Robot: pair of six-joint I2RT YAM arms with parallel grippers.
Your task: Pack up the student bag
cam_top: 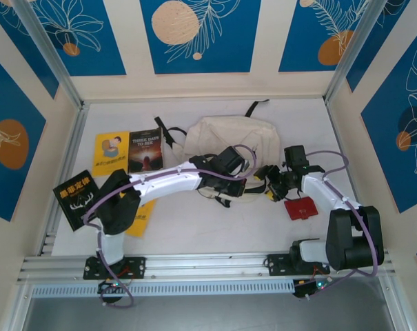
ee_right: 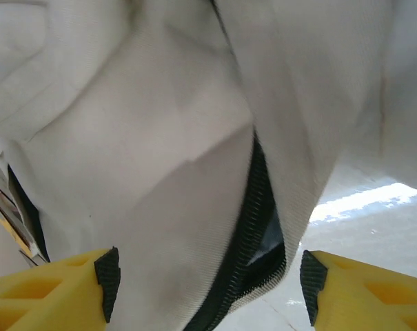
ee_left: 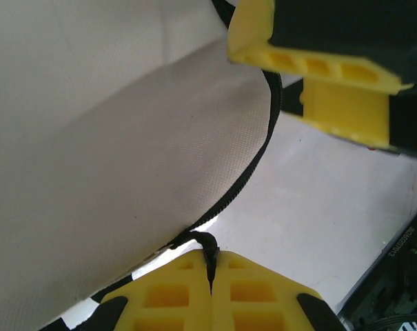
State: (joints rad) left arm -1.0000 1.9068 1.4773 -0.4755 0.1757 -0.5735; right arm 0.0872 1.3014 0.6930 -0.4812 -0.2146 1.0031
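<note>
The cream student bag (cam_top: 229,134) lies at the back middle of the table. My left gripper (cam_top: 244,185) is at the bag's near edge, and in its wrist view it (ee_left: 210,258) is shut on a black zip pull (ee_left: 207,243) at the end of the bag's black zip line (ee_left: 253,162). Just to its right, my right gripper (cam_top: 269,181) is open. Its pads (ee_right: 108,279) stand on either side of a hanging fold of bag cloth (ee_right: 160,138), apart from it, where the zip (ee_right: 253,227) gapes slightly. One yellow right finger (ee_left: 318,76) shows in the left wrist view.
A yellow book (cam_top: 112,152) and a dark book (cam_top: 145,150) lie at the back left. A black book (cam_top: 77,196) sits nearer, with another yellow book (cam_top: 143,219) under the left arm. A red flat item (cam_top: 301,207) lies by the right arm. Walls enclose the table.
</note>
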